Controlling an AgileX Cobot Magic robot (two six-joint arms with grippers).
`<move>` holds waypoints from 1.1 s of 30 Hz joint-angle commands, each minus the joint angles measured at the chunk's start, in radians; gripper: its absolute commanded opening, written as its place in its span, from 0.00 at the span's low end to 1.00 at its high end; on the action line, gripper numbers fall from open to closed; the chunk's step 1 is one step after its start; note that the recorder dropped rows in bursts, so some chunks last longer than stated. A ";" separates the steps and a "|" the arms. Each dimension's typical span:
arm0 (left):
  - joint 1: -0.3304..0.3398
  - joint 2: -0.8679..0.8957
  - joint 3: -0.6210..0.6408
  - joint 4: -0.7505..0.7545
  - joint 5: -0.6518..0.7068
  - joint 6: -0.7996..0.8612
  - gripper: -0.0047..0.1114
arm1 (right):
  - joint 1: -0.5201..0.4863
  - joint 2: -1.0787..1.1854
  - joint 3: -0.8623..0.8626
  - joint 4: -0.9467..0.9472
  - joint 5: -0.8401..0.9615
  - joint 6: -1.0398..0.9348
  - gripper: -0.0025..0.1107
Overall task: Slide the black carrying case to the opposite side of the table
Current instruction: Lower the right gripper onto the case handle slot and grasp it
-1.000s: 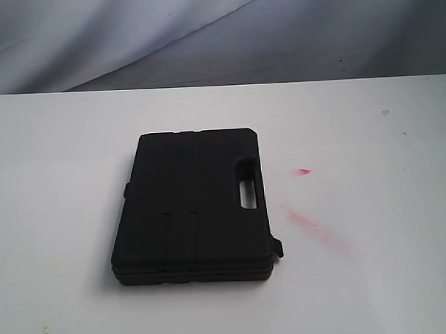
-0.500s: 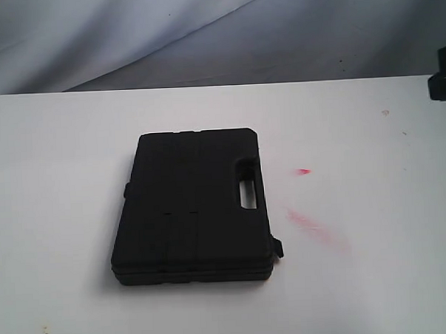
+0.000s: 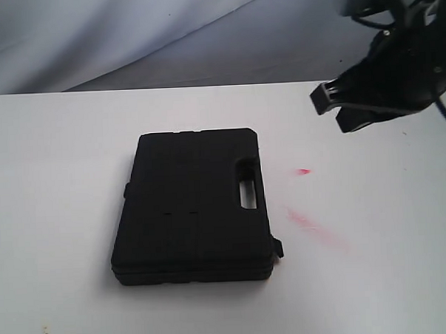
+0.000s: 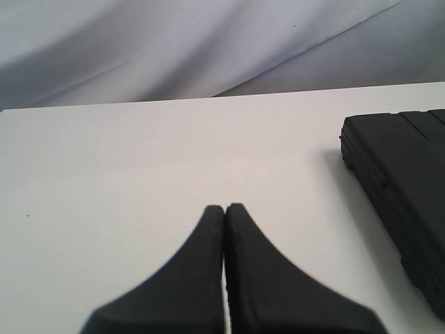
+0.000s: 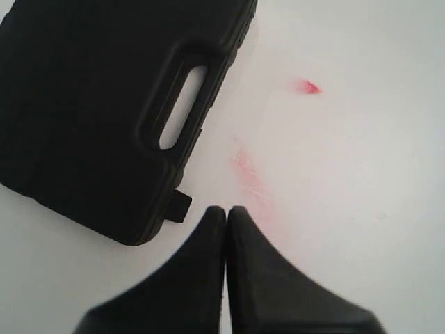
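- Right claw [image 5: 226,212] is pressed together and hovers above the surface [image 3: 61,181], well apart from the case [image 3: 191,205].
- My left claw [image 4: 224,209] is pressed together too, and is not touching the case.
- The case lies flat, left of the middle in the exterior view.
- I judge it stiff, fairly weighty and ready to slide on its flat base. I would push low on a long edge, near its middle, so it doesn't spin.
- Its long axis runs near-to-far in that view, and the handle cutout [image 3: 248,194] faces the right claw's side.
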 commanded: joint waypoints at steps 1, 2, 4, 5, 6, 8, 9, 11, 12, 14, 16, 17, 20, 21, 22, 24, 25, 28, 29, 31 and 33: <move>0.002 -0.004 0.005 0.002 -0.002 -0.007 0.04 | 0.032 0.094 -0.045 -0.014 0.003 0.060 0.02; 0.002 -0.004 0.005 0.002 -0.002 -0.007 0.04 | 0.039 0.118 -0.056 -0.008 0.005 0.065 0.02; 0.002 -0.004 0.005 0.002 -0.002 -0.007 0.04 | 0.063 0.161 -0.074 0.001 0.011 0.065 0.02; 0.002 -0.004 0.005 0.002 -0.002 -0.007 0.04 | 0.075 0.184 -0.082 0.001 0.011 0.065 0.02; 0.002 -0.004 0.005 0.002 -0.002 -0.007 0.04 | 0.087 0.208 -0.090 -0.006 0.007 0.065 0.02; 0.002 -0.004 0.005 0.002 -0.002 -0.007 0.04 | 0.107 0.254 -0.105 -0.013 -0.008 0.072 0.02; 0.002 -0.004 0.005 0.002 -0.002 -0.007 0.04 | 0.109 0.276 -0.111 -0.013 -0.021 0.080 0.02; 0.002 -0.004 0.005 0.002 -0.002 -0.007 0.04 | 0.109 0.317 -0.131 0.001 -0.026 0.101 0.02; 0.002 -0.004 0.005 0.002 -0.002 -0.007 0.04 | 0.109 0.332 -0.141 0.005 -0.026 0.101 0.02; 0.002 -0.004 0.005 0.002 -0.002 -0.007 0.04 | 0.109 0.366 -0.160 0.003 -0.026 0.112 0.02; 0.002 -0.004 0.005 0.002 -0.002 -0.007 0.04 | 0.109 0.393 -0.177 -0.005 -0.036 0.114 0.02; 0.002 -0.004 0.005 0.002 -0.002 -0.007 0.04 | 0.109 0.407 -0.184 -0.008 -0.049 0.126 0.02; 0.002 -0.004 0.005 0.002 -0.002 -0.007 0.04 | 0.109 0.442 -0.192 -0.006 -0.124 0.138 0.02; 0.002 -0.004 0.005 0.002 -0.002 -0.007 0.04 | 0.109 0.446 -0.194 -0.002 -0.141 0.138 0.02; 0.002 -0.004 0.005 0.002 -0.002 -0.007 0.04 | 0.109 0.453 -0.194 0.003 -0.159 0.138 0.02; 0.002 -0.004 0.005 0.002 -0.002 -0.007 0.04 | 0.109 0.461 -0.194 0.010 -0.179 0.138 0.02; 0.002 -0.004 0.005 0.002 -0.002 -0.007 0.04 | 0.109 0.464 -0.194 0.015 -0.182 0.138 0.02; 0.002 -0.004 0.005 0.002 -0.002 -0.007 0.04 | 0.109 0.488 -0.194 0.017 -0.182 0.159 0.08; 0.002 -0.004 0.005 0.002 -0.002 -0.007 0.04 | 0.109 0.495 -0.194 0.017 -0.182 0.159 0.12; 0.002 -0.004 0.005 0.002 -0.002 -0.007 0.04 | 0.109 0.520 -0.194 0.017 -0.182 0.166 0.24; 0.002 -0.004 0.005 0.002 -0.002 -0.007 0.04 | 0.109 0.541 -0.194 0.017 -0.186 0.166 0.34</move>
